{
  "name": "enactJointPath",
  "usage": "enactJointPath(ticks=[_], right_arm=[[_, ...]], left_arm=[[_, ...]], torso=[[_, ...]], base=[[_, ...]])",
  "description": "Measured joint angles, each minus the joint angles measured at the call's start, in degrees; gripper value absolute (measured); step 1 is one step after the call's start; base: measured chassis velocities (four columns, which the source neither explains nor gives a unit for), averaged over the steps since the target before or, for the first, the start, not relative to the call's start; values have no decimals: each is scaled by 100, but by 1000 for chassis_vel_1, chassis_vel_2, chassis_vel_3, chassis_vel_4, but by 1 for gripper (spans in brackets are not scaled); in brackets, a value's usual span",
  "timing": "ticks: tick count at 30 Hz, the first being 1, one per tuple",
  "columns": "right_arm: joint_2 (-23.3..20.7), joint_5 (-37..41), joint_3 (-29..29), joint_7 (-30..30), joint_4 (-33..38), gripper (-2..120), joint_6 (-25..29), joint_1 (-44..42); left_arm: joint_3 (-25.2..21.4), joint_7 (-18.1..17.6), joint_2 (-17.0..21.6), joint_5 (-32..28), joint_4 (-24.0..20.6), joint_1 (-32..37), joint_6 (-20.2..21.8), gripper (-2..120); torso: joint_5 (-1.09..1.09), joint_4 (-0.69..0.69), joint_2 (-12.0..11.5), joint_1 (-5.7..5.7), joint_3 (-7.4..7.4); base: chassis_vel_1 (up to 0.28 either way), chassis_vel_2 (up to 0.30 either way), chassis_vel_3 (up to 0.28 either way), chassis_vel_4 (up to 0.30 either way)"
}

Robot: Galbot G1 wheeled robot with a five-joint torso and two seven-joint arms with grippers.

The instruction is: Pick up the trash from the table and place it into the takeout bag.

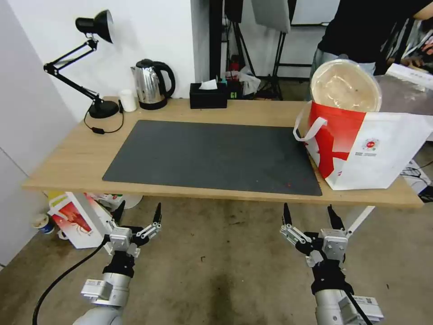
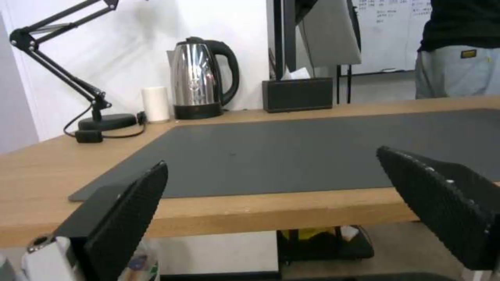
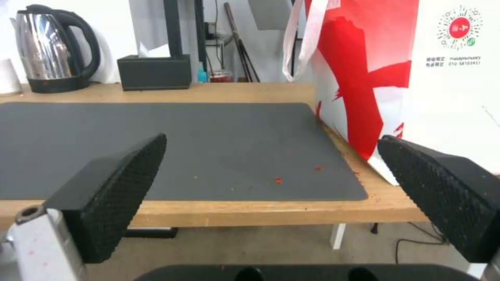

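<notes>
Left gripper [image 1: 137,213]: it is at the lower left of the head view, below the front edge of the table, over the floor. Its two black fingers stand wide apart and hold nothing. In the left wrist view the fingers [image 2: 130,210] frame the table edge and the mat.

Right gripper [image 1: 310,215]: it is at the lower right of the head view, also below the table edge. Its fingers are spread wide and empty. In the right wrist view one finger [image 3: 112,191] is in front of the mat and the other is in front of the bag.

Table [image 1: 72,158]: light wood top, across the middle of the head view.

Mat [image 1: 212,155]: dark grey, in the centre of the table. Some small red crumbs [image 3: 278,180] lie near its front corner beside the bag.

Takeout bag [image 1: 374,149]: white with red print, it stands on the right end of the table, just beside the mat edge. One loop handle [image 1: 306,128] hangs to the side of the mat.

Trash: a big round bowl with a clear lid [image 1: 345,85] stands tilted in the open top of the bag, at the upper right of the head view.

Back of the table: a black desk lamp [image 1: 90,63] at the upper left, a white cup [image 1: 128,99], a steel kettle [image 1: 152,84] and a black tissue box [image 1: 208,95].
</notes>
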Motion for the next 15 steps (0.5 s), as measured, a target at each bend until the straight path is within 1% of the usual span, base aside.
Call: enactJointPath(ticks=[15], right_arm=[[0,0,0,0,0,100,0,0]], left_arm=[[0,0,1,-2,-1,0,3,100]], torso=[[0,0,0,0,0]], base=[[0,0,0,0]])
